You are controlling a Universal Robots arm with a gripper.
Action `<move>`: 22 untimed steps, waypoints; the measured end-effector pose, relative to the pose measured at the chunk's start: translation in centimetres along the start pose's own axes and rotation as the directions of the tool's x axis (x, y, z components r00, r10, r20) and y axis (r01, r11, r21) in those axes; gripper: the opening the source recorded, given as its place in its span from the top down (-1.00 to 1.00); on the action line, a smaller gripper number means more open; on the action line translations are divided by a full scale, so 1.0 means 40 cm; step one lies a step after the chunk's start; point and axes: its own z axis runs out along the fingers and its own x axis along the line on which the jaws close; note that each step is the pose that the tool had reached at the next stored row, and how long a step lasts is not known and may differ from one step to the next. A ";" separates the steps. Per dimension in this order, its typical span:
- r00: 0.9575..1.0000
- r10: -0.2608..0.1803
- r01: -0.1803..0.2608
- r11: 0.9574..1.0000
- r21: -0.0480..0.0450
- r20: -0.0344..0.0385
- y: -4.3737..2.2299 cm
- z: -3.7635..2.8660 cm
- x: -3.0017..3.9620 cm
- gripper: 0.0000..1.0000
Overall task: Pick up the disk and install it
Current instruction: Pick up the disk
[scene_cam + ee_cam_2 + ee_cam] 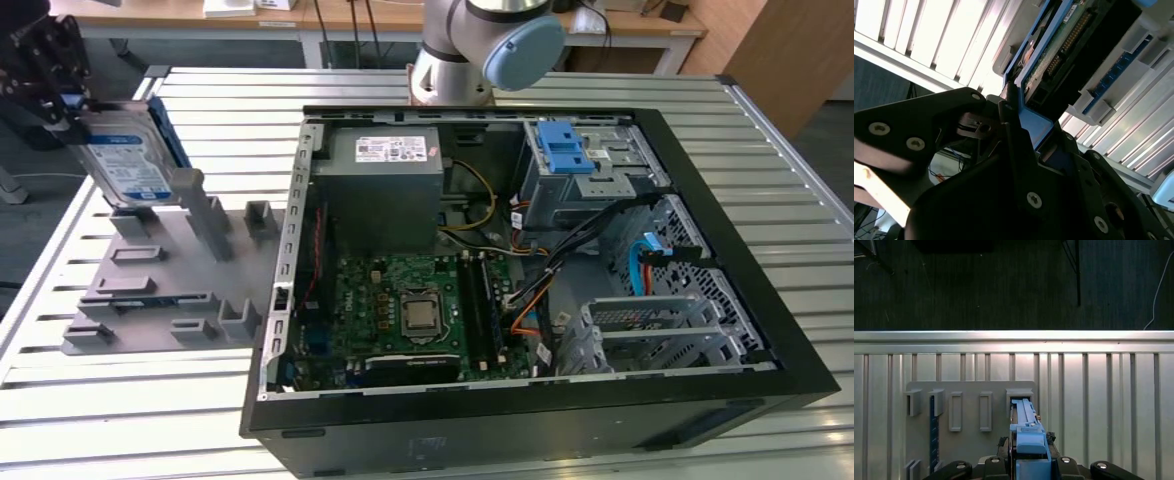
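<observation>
Slatted metal table [134, 410] | disk [130, 165] — silver, white-and-blue label, blue carrier frame, near upright | gripper [64, 98] — clamped narrow on its edge

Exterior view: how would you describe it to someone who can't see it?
A black robot gripper grips a silver, blue-framed hard disk over a grey slotted plastic rack, at the exterior view's left of an open black computer case on a slatted metal table.
</observation>
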 end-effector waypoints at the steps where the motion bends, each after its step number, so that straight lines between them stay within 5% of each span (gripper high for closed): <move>1: 1.000 0.000 0.000 1.000 0.000 0.000 0.000 -0.001 0.000 0.27; 22: 1.000 -0.001 0.001 1.000 0.000 0.000 0.000 -0.020 -0.002 0.27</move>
